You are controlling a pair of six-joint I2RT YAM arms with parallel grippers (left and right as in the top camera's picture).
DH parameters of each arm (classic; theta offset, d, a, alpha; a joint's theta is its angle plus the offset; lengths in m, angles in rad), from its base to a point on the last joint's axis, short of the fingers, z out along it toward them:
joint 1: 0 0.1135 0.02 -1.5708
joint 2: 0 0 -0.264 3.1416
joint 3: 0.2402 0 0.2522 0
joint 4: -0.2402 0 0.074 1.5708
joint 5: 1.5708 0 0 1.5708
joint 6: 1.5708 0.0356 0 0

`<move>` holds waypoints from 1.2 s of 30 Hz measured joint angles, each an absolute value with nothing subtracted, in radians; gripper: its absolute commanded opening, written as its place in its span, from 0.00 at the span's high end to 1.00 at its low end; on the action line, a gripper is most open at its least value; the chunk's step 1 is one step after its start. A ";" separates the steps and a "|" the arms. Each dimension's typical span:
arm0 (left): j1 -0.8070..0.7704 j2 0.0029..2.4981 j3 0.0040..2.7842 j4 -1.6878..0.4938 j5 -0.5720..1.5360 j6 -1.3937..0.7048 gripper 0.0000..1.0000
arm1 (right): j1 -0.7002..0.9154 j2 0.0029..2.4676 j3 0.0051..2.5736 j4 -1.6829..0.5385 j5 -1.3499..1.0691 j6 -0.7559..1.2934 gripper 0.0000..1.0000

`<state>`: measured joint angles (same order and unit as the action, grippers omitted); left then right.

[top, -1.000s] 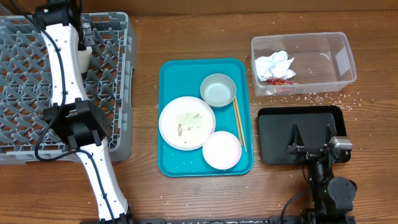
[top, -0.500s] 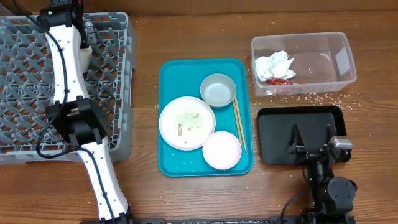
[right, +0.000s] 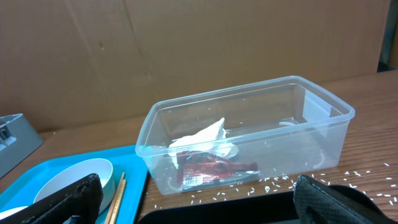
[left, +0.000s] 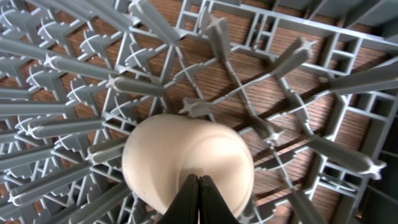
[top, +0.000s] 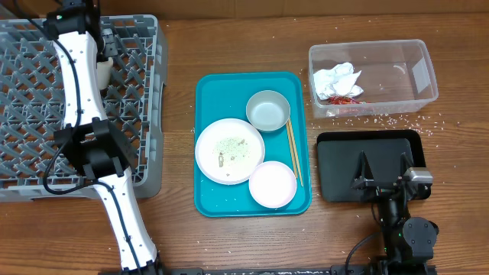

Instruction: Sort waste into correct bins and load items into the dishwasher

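Observation:
The small white cup (top: 104, 71) lies among the pegs in the far right corner of the grey dish rack (top: 38, 122). In the left wrist view the cup (left: 180, 158) sits just beyond my left gripper (left: 199, 190), whose fingers are pressed together with nothing between them. The left gripper also shows in the overhead view (top: 107, 52). My right gripper (top: 380, 169) is open and empty over the black tray (top: 336, 164). The white napkin (top: 335, 79) and red wrapper (top: 345, 99) lie in the clear tub (top: 412, 57).
A teal tray (top: 221, 88) holds the white plate (top: 229, 150) with crumbs, the grey bowl (top: 267, 111), the pinkish bowl (top: 273, 185) and the chopsticks (top: 294, 153). Rice grains (top: 397, 118) are scattered on the table by the tub.
The left arm has shifted slightly toward the far edge of the rack. The cup stays in the rack. The right arm has not moved.

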<state>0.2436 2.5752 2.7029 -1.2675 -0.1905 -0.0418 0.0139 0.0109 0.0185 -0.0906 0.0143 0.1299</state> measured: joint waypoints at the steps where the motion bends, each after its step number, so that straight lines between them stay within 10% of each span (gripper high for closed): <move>1: 0.249 2.576 2.703 -1.267 -0.186 -0.042 0.96 | 0.014 0.011 0.019 -0.090 0.014 0.130 0.00; 36: 0.367 2.344 2.812 -1.425 0.041 -0.236 0.87 | 0.014 0.011 0.019 -0.090 0.014 0.130 0.00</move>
